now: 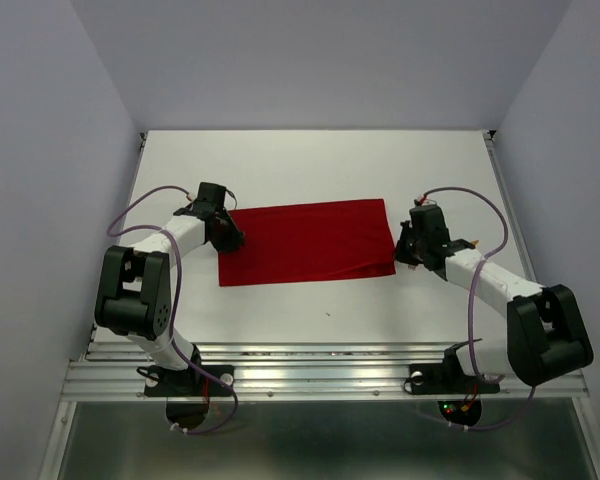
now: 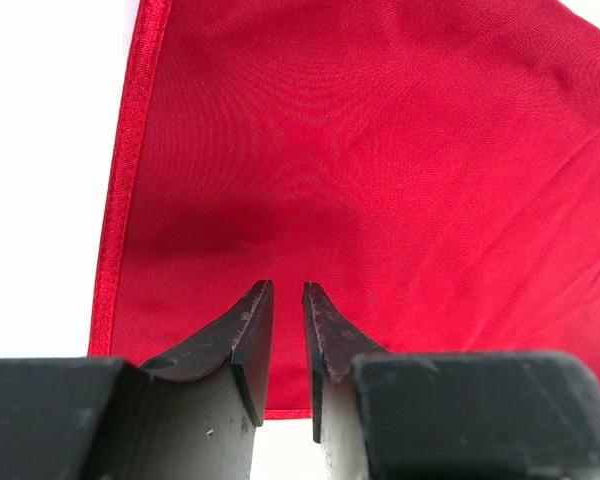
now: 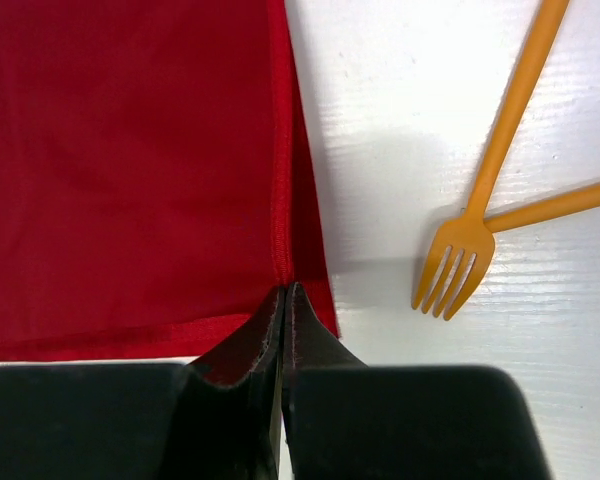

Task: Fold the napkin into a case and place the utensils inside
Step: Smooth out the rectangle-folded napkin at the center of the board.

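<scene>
The red napkin (image 1: 305, 243) lies flat as a wide rectangle in the middle of the table. My left gripper (image 1: 228, 232) hovers over its left end. In the left wrist view that gripper (image 2: 287, 285) stands slightly open over the napkin (image 2: 380, 150), with nothing between the fingers. My right gripper (image 1: 408, 255) is at the napkin's near right corner. In the right wrist view it (image 3: 285, 287) is shut, its tips pinching the hem of the napkin (image 3: 130, 170). The utensils lie just right of it: an orange fork (image 3: 455, 265) and an orange stick (image 3: 560, 203). The top view hides them behind the right arm.
The white table (image 1: 310, 165) is walled in by pale panels at the back and both sides. A metal rail (image 1: 310, 365) runs along the near edge, where both arm bases are bolted.
</scene>
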Robot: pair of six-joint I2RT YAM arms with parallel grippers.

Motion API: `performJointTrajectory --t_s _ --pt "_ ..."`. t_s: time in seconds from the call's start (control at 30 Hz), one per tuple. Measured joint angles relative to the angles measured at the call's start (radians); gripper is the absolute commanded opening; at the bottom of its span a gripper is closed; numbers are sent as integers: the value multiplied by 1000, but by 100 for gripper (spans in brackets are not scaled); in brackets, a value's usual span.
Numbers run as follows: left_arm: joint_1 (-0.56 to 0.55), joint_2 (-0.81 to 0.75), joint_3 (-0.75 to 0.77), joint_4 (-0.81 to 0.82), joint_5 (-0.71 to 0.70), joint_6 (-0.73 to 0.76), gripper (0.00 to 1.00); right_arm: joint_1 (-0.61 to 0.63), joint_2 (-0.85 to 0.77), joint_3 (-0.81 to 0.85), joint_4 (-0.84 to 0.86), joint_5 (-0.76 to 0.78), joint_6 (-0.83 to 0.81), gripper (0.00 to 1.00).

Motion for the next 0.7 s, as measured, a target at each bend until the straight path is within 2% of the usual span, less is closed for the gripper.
performJointTrajectory --t_s 0.2,0.5,0.53,0.57,0.7 --pt "0 0 0 -1 0 0 30 0 -75 6 -29 -18 -1 1" --pt "0 0 5 -8 -7 0 30 0 -84 3 -151 -126 4 1" --pt "0 0 5 -7 -7 0 30 0 -74 1 -162 -135 5 18" --pt "0 0 5 -7 -7 0 30 0 -58 -3 -172 -140 8 26" --pt "0 0 5 -4 -6 0 30 0 -30 -17 -221 -136 19 41"
